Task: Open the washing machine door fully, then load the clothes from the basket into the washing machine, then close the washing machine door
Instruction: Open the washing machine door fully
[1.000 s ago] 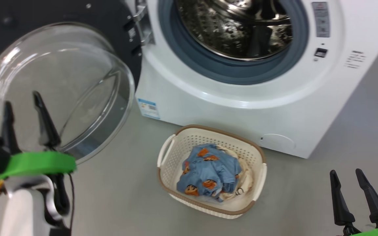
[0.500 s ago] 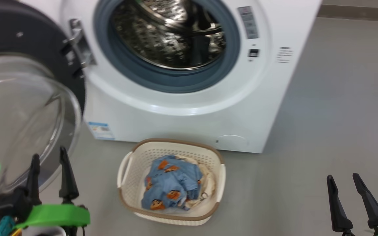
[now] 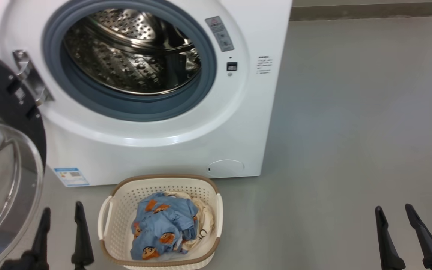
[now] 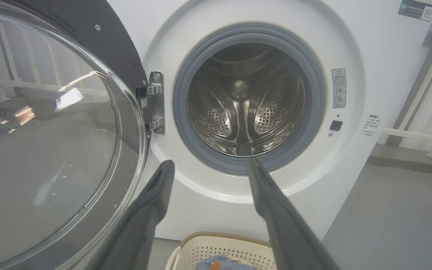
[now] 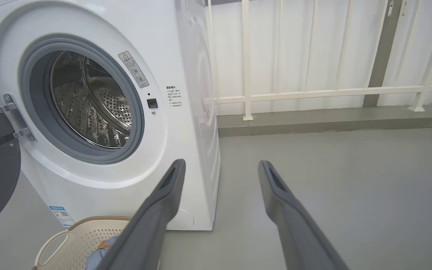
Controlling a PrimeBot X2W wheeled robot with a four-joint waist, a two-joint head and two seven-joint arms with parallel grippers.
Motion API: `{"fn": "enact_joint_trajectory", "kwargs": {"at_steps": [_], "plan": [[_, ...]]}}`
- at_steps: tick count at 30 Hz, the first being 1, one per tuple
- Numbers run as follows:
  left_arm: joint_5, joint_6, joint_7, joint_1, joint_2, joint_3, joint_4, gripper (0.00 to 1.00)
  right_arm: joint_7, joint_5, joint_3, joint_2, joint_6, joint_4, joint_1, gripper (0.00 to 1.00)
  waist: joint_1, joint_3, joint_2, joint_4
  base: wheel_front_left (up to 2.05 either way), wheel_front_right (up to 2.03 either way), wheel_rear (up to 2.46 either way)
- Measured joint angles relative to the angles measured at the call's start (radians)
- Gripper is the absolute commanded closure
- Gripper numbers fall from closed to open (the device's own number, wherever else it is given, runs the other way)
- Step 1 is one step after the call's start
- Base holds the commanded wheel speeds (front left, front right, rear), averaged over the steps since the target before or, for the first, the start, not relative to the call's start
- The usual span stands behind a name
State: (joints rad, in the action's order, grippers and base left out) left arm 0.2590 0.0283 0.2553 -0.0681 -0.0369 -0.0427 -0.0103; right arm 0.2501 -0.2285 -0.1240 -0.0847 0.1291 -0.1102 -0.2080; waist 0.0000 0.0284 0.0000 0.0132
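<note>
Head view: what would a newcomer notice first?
The washing machine dominates the upper left, its perforated steel drum gaping inside a grey gasket, with the washing machine door open at the far left. On the floor before it sits the basket holding a light blue cartoon-print garment. The left gripper and right gripper show at the bottom left and right, both open and empty.
</note>
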Motion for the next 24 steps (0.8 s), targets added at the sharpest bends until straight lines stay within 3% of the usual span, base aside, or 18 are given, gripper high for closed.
{"fn": "enact_joint_trajectory", "kwargs": {"at_steps": [9, 24], "plan": [[0.003, 0.039, 0.000, -0.086, -0.002, -0.012, -0.037, 0.00, 0.000, 0.007, -0.015, 0.017, 0.000, -0.015, -0.021, 0.00, 0.0000, -0.001, 0.0000, -0.048, 0.00, 0.00, 0.00], [0.012, 0.032, 0.000, -0.096, -0.002, -0.012, -0.051, 0.00, 0.000, 0.016, -0.038, 0.035, 0.000, -0.031, -0.021, 0.00, 0.0000, 0.020, 0.0000, -0.027, 0.00, 0.00, 0.00]]}}
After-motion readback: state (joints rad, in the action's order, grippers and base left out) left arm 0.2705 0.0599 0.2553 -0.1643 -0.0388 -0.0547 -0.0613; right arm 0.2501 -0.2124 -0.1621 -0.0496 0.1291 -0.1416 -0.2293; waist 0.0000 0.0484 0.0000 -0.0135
